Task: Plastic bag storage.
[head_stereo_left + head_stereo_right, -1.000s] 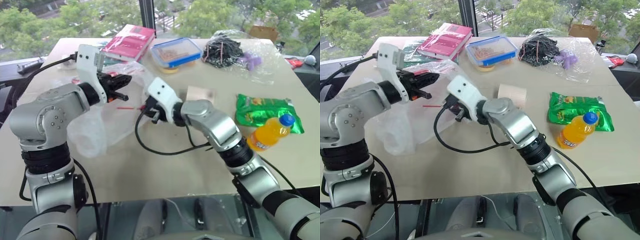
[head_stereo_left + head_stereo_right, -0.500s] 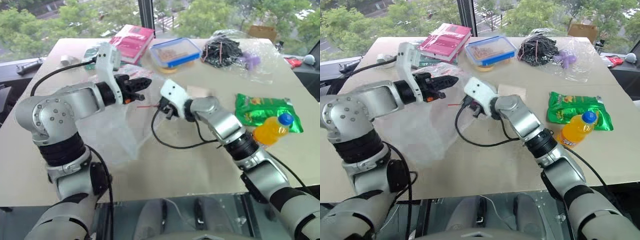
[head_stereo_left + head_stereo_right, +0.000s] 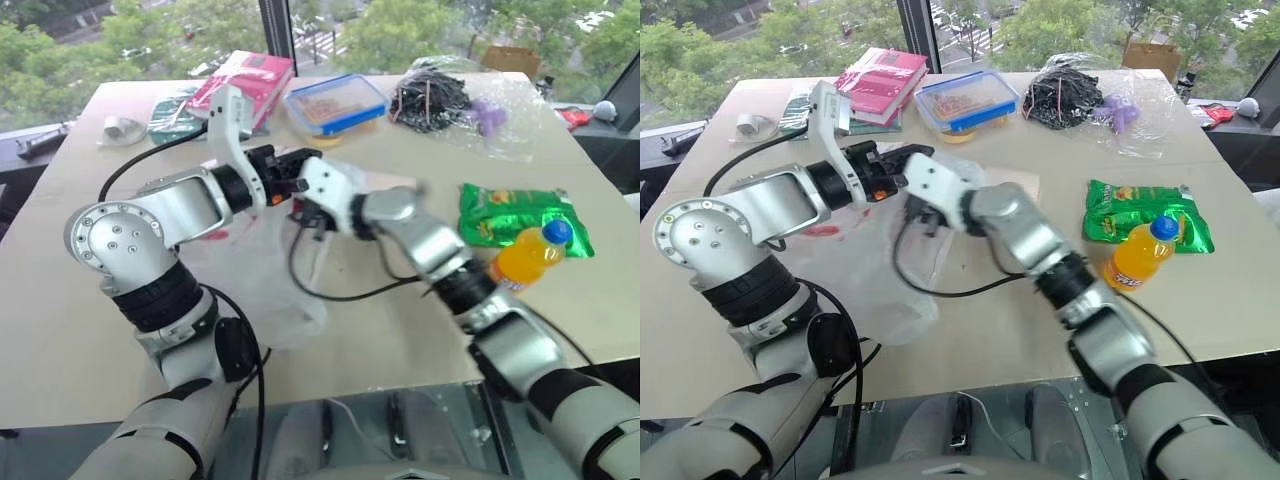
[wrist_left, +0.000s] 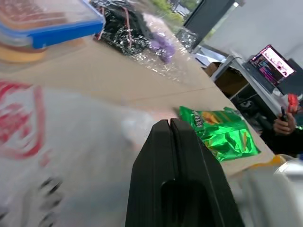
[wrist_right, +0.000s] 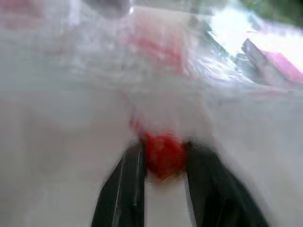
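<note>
Just in front of the blue-lidded food box, the plastic bag drapes over the table — left gripper shut, right gripper's parted fingers straddling its red-printed film.

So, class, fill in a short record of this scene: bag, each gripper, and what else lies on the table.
bag: plastic bag, crumpled on table, partly lifted
left gripper: shut, bag beside it
right gripper: fingers apart, red-printed bag film between them
other items: orange drink bottle, green snack packet, blue-lidded container, pink book, bagged black cables
</note>
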Robot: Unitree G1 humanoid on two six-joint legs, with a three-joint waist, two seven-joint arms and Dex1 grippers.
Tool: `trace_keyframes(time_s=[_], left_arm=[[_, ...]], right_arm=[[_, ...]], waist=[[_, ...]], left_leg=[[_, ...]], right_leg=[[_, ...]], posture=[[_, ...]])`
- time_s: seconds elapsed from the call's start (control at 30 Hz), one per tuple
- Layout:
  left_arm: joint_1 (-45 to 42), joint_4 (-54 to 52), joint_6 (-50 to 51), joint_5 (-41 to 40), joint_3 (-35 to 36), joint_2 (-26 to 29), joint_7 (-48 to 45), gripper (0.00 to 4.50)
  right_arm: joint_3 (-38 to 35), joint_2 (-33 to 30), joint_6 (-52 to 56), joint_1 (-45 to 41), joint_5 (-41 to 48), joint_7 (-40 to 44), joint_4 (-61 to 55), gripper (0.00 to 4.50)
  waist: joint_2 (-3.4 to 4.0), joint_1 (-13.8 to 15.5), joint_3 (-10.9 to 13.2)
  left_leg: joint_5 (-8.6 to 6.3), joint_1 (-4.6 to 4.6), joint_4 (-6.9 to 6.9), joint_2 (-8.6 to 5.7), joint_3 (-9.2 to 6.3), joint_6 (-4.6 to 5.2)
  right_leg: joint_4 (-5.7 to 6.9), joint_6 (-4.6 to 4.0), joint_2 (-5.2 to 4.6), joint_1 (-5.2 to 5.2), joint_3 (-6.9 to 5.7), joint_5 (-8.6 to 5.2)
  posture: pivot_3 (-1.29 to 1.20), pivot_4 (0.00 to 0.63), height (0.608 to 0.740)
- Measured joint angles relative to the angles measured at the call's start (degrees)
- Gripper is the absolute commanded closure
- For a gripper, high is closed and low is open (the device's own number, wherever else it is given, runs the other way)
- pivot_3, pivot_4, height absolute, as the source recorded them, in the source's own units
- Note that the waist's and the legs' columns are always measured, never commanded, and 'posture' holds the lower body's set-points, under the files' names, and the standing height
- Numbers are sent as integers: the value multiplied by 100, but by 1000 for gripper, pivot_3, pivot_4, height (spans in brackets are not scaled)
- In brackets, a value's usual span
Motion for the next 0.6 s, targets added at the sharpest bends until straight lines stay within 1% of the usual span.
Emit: trace_keyframes(time_s=[0.03,0.1,0.13,0.17,0.2,0.33,0.4,0.47,0.5,0.53,0.6], left_arm=[[21,-75,0,-28,65,38,3,4500],[51,-104,0,-49,105,45,5,4500],[60,-107,-7,-59,168,55,6,4500],[60,-108,-10,-63,170,55,6,4500],[60,-114,-15,-73,162,49,-2,4500],[156,-115,-56,-65,78,-12,-7,4500],[214,-68,-208,32,15,-1,-9,4500],[245,-32,-326,91,-26,44,-13,4500],[267,8,-451,128,-128,44,-37,4500],[280,28,-468,131,-147,46,-49,4500],[322,170,-642,140,-334,12,-132,4500]], right_arm=[[-25,146,-363,-116,-68,-14,344,1717],[-55,207,-623,-155,-135,-95,527,1029],[-133,284,-1139,-155,-295,-446,762,821],[-139,283,-1165,-155,-305,-462,765,821],[-144,153,-1169,-81,-340,-431,605,821],[-215,-665,-688,809,-257,55,-988,821],[-402,-1343,39,1522,-160,238,-2143,821],[-621,-1788,664,1903,-47,329,-2988,821],[-930,-2094,1380,2233,135,355,-3926,821],[-1046,-2161,1597,2306,214,358,-4240,821],[-1706,-2414,2797,2640,547,202,-5739,821]], waist=[[-1,54,0],[-3,74,-1],[-8,80,1],[-8,79,1],[-8,80,1],[-8,140,1],[-7,174,1],[-6,170,2],[-5,171,2],[-5,160,2],[-5,172,2]], left_leg=[[-1,-5,0,-4,-8,1],[-2,-6,-1,-11,-9,3],[-3,-11,-1,-15,-10,4],[-3,-11,-1,-14,-10,3],[-2,-11,-3,-13,-10,3],[-2,-11,-13,-11,-14,2],[-2,-13,-13,-10,-13,2],[-2,-13,-13,-10,-10,3],[-2,-13,-13,-8,-8,3],[-2,-11,-16,-5,-7,3],[-1,-7,-18,-3,-4,3]], right_leg=[[-7,0,-13,3,-8,0],[-10,0,-21,7,-8,0],[-16,1,-25,6,-9,1],[-16,1,-24,6,-9,1],[-16,1,-23,5,-10,1],[-20,1,-22,5,-16,0],[-22,0,-22,4,-16,0],[-20,0,-22,2,-13,0],[-19,0,-20,0,-11,-1],[-19,-1,-18,0,-10,-1],[-18,-2,-14,0,-8,-1]], posture=[[0,150,740],[0,150,740],[0,150,740],[0,150,740],[0,150,740],[0,150,740],[0,150,740],[0,150,740],[0,150,740],[0,150,740],[0,150,740]])
